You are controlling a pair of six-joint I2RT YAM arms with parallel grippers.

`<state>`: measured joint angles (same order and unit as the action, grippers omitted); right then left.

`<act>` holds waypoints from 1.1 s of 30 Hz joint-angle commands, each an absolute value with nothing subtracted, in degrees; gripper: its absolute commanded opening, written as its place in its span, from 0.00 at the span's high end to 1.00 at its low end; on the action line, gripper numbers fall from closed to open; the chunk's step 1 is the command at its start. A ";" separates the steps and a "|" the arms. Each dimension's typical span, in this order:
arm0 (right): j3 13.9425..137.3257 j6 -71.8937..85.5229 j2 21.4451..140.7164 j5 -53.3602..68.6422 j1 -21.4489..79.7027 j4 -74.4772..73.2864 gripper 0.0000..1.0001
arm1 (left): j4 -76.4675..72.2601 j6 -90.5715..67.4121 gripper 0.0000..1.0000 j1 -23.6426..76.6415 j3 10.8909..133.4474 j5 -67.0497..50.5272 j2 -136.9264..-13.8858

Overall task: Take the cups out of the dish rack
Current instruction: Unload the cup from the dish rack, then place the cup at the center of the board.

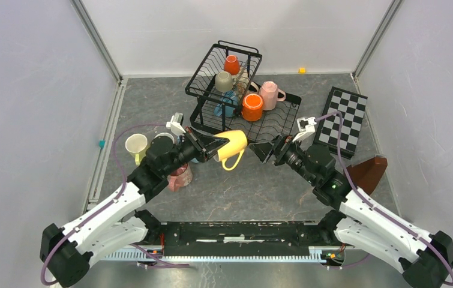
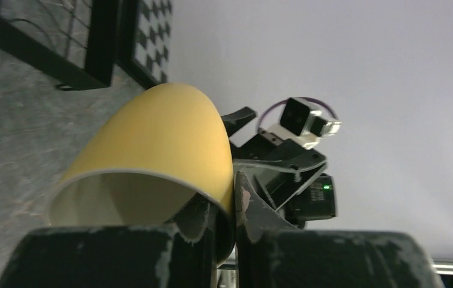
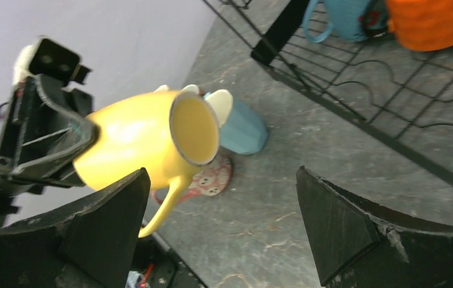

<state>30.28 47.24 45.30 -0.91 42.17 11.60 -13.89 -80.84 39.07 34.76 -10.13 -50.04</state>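
My left gripper [image 1: 215, 147] is shut on the wall of a yellow cup [image 1: 234, 144] at its mouth, one finger inside and one outside [image 2: 234, 204]. The cup [image 2: 158, 138] lies sideways in the air, in front of the dish rack [image 1: 203, 90], with its handle hanging down. My right gripper [image 1: 261, 150] faces the cup's base [image 3: 140, 144] from just to the right; it [image 3: 222, 171] is open with nothing between its fingers. The rack holds a small orange cup [image 1: 231, 64], a beige cup [image 1: 224, 81], a blue cup [image 1: 227, 107], a larger orange cup [image 1: 252, 107] and a pink cup [image 1: 269, 91].
On the floor left of the rack stand a cream cup [image 1: 136, 145], a pink patterned cup [image 1: 180, 177] and a light blue cup [image 3: 242, 126]. A checkered board [image 1: 344, 120] lies right of the rack, with a brown object [image 1: 368, 173] near my right arm.
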 commanded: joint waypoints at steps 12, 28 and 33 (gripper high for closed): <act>40.65 33.61 46.44 -8.72 41.13 -6.87 0.02 | 22.72 -52.67 0.98 39.07 49.75 -13.26 -48.90; 41.57 30.86 50.28 -0.79 37.00 -6.81 0.02 | 34.28 -43.57 0.98 46.73 52.04 -2.30 -62.39; 41.31 30.68 49.80 -0.87 36.72 -7.15 0.02 | 35.89 -41.11 0.98 46.85 52.78 -0.88 -66.24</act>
<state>38.48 31.97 50.30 -1.50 36.99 -7.99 36.36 -46.11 46.65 49.15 -3.88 -64.82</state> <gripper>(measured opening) 0.979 0.123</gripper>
